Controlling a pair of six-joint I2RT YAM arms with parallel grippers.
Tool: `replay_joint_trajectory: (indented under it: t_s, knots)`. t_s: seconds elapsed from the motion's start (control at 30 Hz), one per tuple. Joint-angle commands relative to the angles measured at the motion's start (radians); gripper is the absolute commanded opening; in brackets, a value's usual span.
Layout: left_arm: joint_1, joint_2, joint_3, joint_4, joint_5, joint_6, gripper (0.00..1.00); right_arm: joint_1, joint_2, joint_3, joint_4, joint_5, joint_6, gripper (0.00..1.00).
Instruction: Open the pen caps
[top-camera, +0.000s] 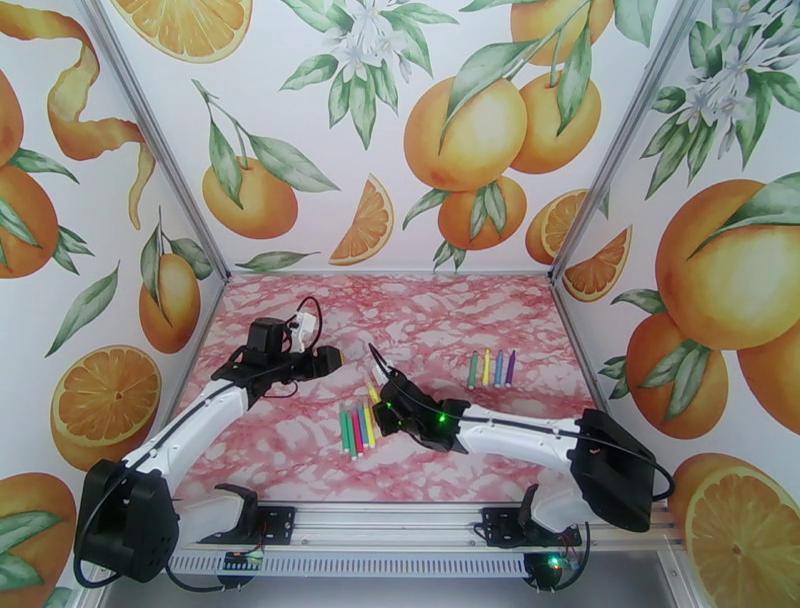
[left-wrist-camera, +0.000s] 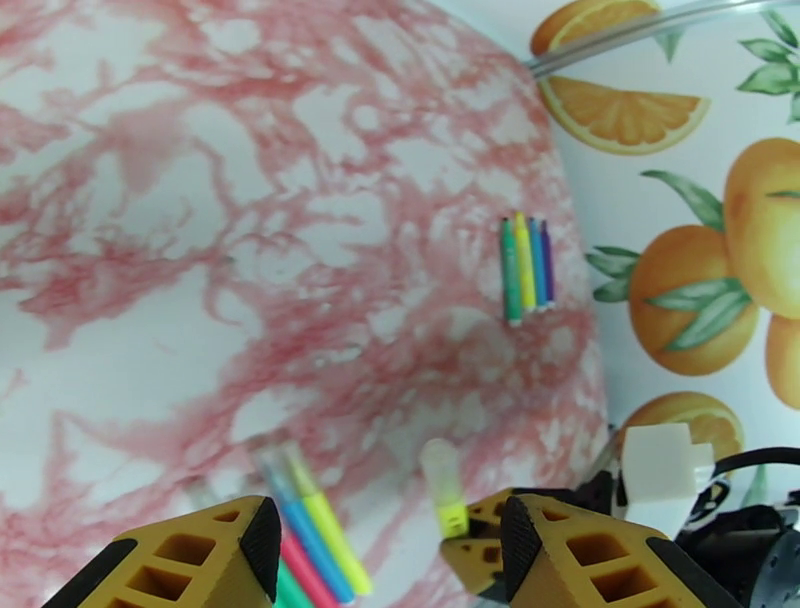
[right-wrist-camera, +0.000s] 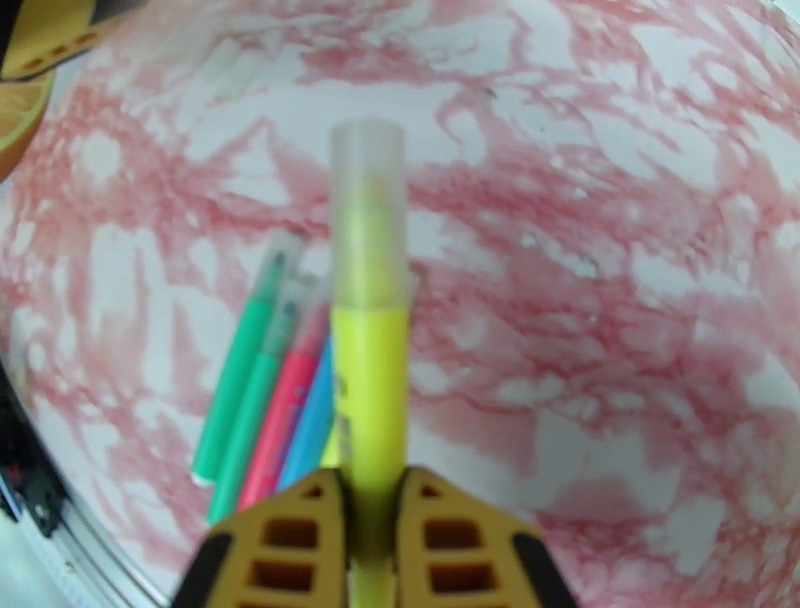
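The yellow pen (right-wrist-camera: 370, 400) is gripped by its barrel between the clenched fingers of the right gripper (right-wrist-camera: 372, 530). It is held above the table (top-camera: 450, 330), with its long axis running straight out from the jaws and the clear cap (right-wrist-camera: 368, 210) pointed toward the left gripper (left-wrist-camera: 390, 535). That gripper is spread wide and empty, and the cap is seen just ahead of the gap between its fingers, off-centre, so a small alignment is judged necessary before it is closed.
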Motion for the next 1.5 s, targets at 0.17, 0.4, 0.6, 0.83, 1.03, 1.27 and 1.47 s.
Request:
replay_joint_trajectory:
  t_s: [0.17, 0.4, 0.6, 0.83, 1.03, 1.27, 1.47]
  knots:
    - [-0.063, -0.009, -0.008, 0.082, 0.014, -0.061, 0.62, -0.002, -0.044, 0.017, 0.086, -0.034, -0.019, 0.06]
    - [-0.1, 0.012, -0.004, 0.09, -0.011, -0.074, 0.62, 0.0, -0.058, 0.027, 0.106, -0.031, -0.03, 0.06]
    - [-0.13, 0.033, -0.001, 0.114, -0.015, -0.091, 0.6, 0.001, -0.055, 0.04, 0.116, -0.035, -0.036, 0.06]
    - [-0.153, 0.052, -0.002, 0.117, -0.033, -0.09, 0.59, 0.001, -0.057, 0.056, 0.119, -0.041, -0.039, 0.05]
    - [-0.162, 0.063, 0.009, 0.125, -0.03, -0.092, 0.55, 0.003, -0.051, 0.071, 0.115, -0.055, -0.045, 0.05]
    - [-0.171, 0.069, 0.016, 0.139, -0.025, -0.097, 0.45, 0.01, -0.031, 0.093, 0.112, -0.066, -0.051, 0.05]
    - [-0.173, 0.073, 0.015, 0.142, -0.022, -0.097, 0.41, 0.013, -0.02, 0.1, 0.111, -0.068, -0.052, 0.05]
